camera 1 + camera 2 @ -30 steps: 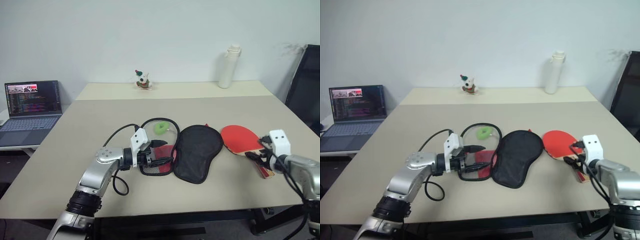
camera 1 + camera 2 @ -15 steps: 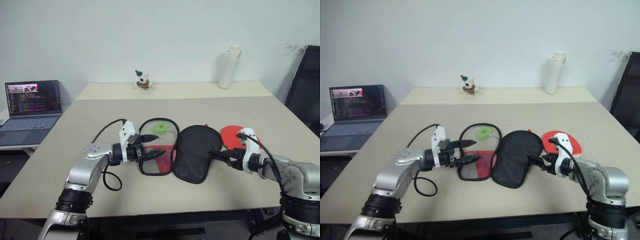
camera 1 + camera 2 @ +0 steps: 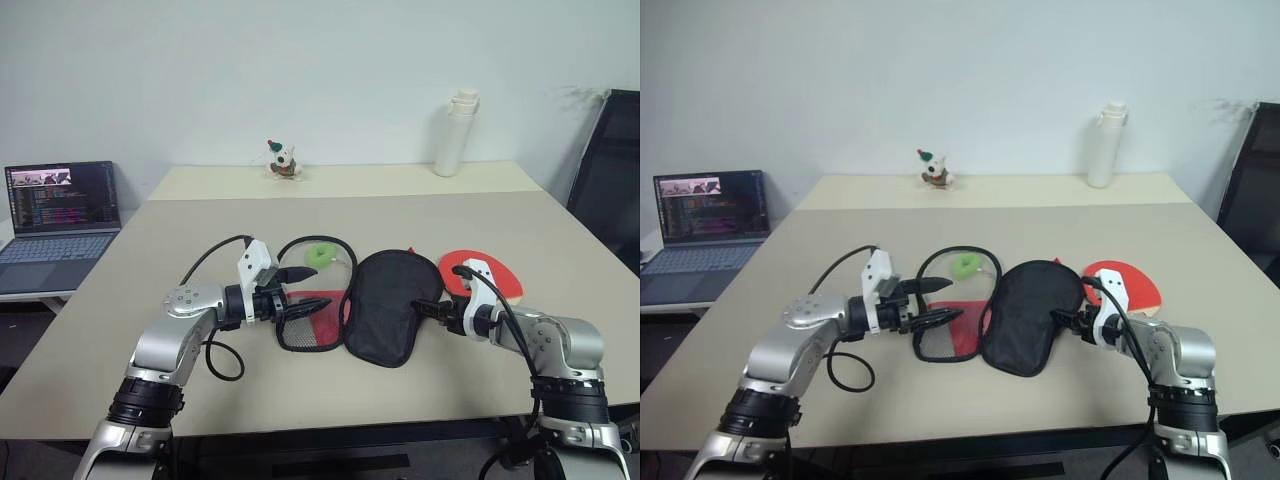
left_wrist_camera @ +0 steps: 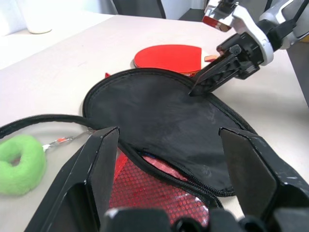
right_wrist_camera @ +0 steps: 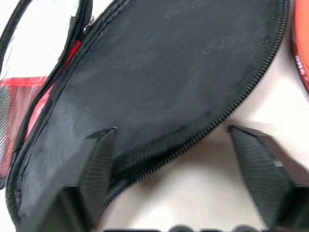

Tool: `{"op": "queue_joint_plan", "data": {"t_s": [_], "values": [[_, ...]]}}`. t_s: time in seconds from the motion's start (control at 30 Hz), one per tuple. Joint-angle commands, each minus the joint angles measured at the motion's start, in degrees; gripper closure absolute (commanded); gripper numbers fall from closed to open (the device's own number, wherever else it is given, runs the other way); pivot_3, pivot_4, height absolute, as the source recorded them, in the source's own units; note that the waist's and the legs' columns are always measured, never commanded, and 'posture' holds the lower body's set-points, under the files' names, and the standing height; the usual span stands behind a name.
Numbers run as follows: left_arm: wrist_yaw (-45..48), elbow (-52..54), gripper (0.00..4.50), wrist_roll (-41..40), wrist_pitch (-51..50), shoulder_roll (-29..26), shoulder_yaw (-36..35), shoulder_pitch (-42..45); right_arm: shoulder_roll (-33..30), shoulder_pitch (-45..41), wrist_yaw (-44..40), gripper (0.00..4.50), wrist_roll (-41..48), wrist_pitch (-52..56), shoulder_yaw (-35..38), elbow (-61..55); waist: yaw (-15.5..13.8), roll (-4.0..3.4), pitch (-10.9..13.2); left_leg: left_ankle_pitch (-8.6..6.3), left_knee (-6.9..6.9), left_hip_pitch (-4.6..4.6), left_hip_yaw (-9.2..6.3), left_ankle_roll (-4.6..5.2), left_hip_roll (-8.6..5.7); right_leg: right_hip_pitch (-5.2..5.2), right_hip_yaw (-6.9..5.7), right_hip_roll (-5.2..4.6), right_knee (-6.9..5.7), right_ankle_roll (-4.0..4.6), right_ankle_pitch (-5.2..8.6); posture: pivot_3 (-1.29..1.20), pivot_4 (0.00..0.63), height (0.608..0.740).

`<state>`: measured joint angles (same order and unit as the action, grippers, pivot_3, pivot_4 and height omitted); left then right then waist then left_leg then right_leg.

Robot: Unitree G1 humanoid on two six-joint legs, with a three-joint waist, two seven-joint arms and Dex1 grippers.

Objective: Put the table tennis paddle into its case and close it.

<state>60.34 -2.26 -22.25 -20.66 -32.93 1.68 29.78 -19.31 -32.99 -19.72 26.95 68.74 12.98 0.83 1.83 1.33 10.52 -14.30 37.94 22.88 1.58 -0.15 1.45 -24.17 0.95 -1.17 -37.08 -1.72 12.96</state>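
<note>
The case lies unzipped on the table, its black lining half spread flat and facing up. Its red, mesh-patched half lies to the left under a raised loop of zip. My left gripper is open, its fingers straddling that left half's rim. My right gripper is open at the black half's right edge, its fingers on either side of the zip seam. The table tennis paddle lies red face up just behind my right gripper, its handle hidden by the arm.
A green ring lies within the zip loop of the case's left half. A small toy figure and a white bottle stand at the far side of the table. A laptop sits to the left, a black chair to the right.
My right gripper has swung left from the paddle's handle to the right edge of the case's black half. The left gripper has stayed at the case's left half.
</note>
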Motion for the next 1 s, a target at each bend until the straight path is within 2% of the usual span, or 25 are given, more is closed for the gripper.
{"op": "queue_joint_plan", "data": {"t_s": [0.03,0.27,0.3,0.7,0.9,1.0], "values": [[-0.22,2.22,0.9,-0.42,0.4,-0.32,-0.73,0.53,0.19,-3.92,-0.42,1.98,-1.52,-4.98,-1.83,3.38,0.02,0.0,0.0,0.0,0.0,0.0,0.01,0.0,0.0,0.0,0.0,0.0,0.0,0.0,0.0,0.0,0.15,0.74],[-0.14,2.14,0.9,-0.1,0.66,-0.17,-0.33,0.67,-1.15,-9.98,-3.21,4.37,-5.55,-12.32,-6.71,13.69,-0.01,0.0,0.0,0.0,-0.02,0.02,0.02,0.0,0.01,-0.03,0.0,0.0,0.02,0.26,-0.16,0.0,0.15,0.74],[-0.14,2.12,0.9,-0.04,0.73,-0.17,-0.29,0.65,-1.38,-10.72,-3.49,4.47,-6.23,-13.31,-7.29,15.04,0.0,0.0,0.0,0.0,-0.01,0.02,0.03,0.0,0.01,-0.03,0.0,0.0,0.03,0.26,-0.16,0.0,0.15,0.74],[-0.04,1.47,0.9,0.88,1.71,0.47,0.31,0.82,-5.26,-20.09,-7.1,4.47,-13.09,-24.05,-9.86,32.52,-0.02,0.0,0.0,0.0,-0.02,0.03,0.06,0.0,0.0,-0.05,0.01,0.0,0.03,0.28,-0.17,0.0,0.15,0.74],[0.61,0.62,0.9,1.01,2.43,1.02,0.71,1.68,-5.54,-22.6,-9.47,4.47,-15.19,-26.74,-11.0,36.28,-0.02,0.0,0.0,0.0,-0.03,0.04,0.07,0.0,0.01,-0.06,0.01,0.0,0.02,0.29,-0.17,0.0,0.15,0.74],[0.92,0.25,0.9,1.27,2.86,1.07,0.95,1.86,-5.51,-22.61,-9.52,3.89,-16.64,-28.71,-11.62,36.64,-0.02,0.0,0.0,0.0,-0.03,0.04,0.07,0.0,0.01,-0.06,0.02,0.0,0.02,0.29,-0.17,0.0,0.15,0.74]]}}
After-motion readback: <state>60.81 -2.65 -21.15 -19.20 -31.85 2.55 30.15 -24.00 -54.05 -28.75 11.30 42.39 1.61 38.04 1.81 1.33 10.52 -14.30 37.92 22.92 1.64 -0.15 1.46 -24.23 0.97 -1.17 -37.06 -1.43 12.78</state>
